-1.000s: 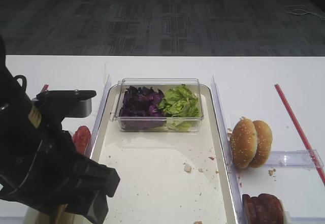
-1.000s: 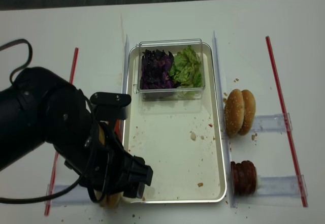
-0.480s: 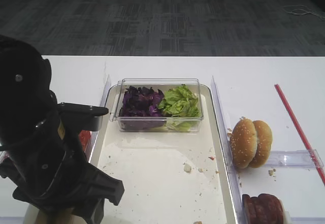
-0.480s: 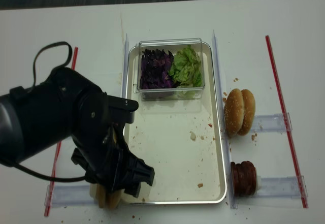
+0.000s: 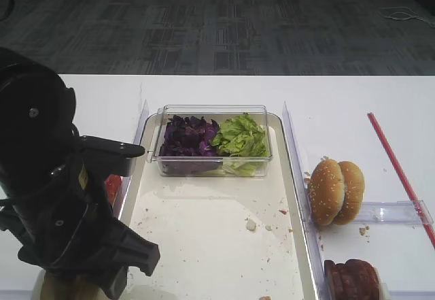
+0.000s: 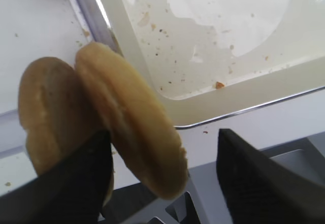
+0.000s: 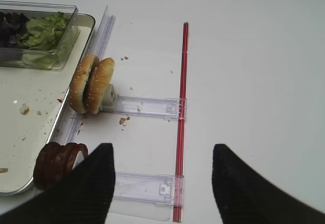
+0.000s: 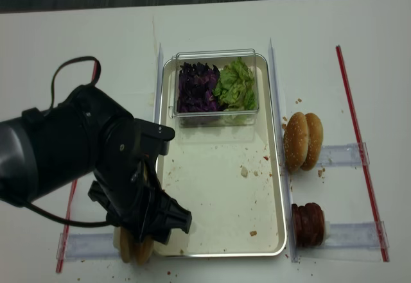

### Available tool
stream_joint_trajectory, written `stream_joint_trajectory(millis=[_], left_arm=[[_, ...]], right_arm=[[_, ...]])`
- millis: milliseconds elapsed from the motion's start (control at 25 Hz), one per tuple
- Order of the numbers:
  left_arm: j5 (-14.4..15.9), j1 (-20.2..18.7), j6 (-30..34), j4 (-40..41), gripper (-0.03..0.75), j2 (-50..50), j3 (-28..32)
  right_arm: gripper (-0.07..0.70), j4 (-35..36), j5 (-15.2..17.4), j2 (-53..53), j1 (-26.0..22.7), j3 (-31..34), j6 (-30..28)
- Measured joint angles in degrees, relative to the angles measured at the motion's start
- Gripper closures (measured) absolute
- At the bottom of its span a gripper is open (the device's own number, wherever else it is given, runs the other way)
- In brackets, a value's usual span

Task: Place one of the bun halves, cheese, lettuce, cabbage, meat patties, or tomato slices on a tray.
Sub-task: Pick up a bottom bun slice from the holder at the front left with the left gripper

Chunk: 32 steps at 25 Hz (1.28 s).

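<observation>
Left gripper (image 6: 160, 170) is down at the lower-left corner of the tray (image 8: 280, 187), fingers spread around one of the bun halves (image 6: 134, 127), not yet pinching. Right gripper's (image 7: 162, 183) fingers are spread, holding nothing.

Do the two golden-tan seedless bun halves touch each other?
Touching. In the left wrist view the two golden-tan seedless bun halves stand on edge, leaning apart, a gap visible between their upper edges.

Surfaces you are looking at: metal, clear plastic, matt crust

You are seeing the tray (image 8: 277, 167) showing a shiny metal rim around a dull, crumb-speckled floor; the clear plastic box (image 8: 217, 113) is gleaming, the bun halves (image 6: 127, 132) are showing smooth matt tan crust, and the table (image 7: 254, 56) is looking smooth and white.
</observation>
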Motion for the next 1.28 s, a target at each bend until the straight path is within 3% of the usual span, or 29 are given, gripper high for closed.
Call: stream_joint_trajectory(millis=[200,840,1280], left_arm=[[0.0,0.0,-0.8,0.6,0.337,0.0,-0.1],[0.6,0.0,-1.3,1.7,0.423,0.0,-0.1],[2.5,0.0,-2.1,2.3,0.546,0.0,-0.2]], right_arm=[[0.167,0.0,0.0,0.0,0.0,0.0,0.0],[0.167,0.0,0.0,0.0,0.0,0.0,-0.1],[0.167,0.0,0.0,0.0,0.0,0.0,-0.4]])
